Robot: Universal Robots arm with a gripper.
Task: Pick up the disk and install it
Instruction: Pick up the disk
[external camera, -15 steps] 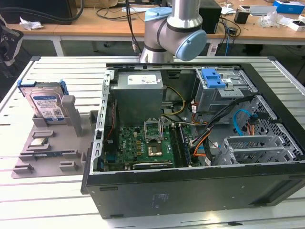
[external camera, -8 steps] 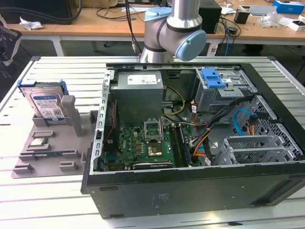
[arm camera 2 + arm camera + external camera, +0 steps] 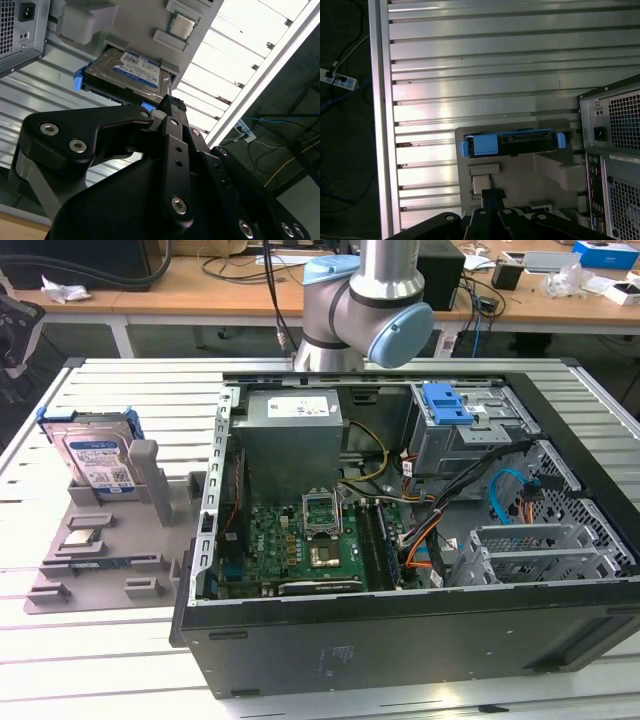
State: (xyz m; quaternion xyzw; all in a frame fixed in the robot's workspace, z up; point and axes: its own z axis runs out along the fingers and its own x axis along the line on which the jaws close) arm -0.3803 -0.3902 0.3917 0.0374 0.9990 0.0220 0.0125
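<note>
The disk [image 3: 95, 455] stands on edge in a slot of a grey holder [image 3: 110, 560], at the exterior view's left on the slatted table. It is silver-grey with a white-and-blue label and a bright blue carrier. In both wrist views it lies ahead of the gripper: the disk's label face [image 3: 135, 70] and its blue-framed top edge [image 3: 512, 142]. My black gripper [image 3: 490, 194] hangs above the holder, apart from the disk, with its fingers closed together and nothing between them. The same gripper [image 3: 171, 102] appears in the second wrist view.
An open computer case [image 3: 400, 630] lies to the right of the holder, with a grey power supply [image 3: 290, 440], a motherboard [image 3: 300, 540] and a drive cage with a blue carrier [image 3: 447, 405]. A processor chip [image 3: 481, 184] sits on the holder. Desks with cables stand behind.
</note>
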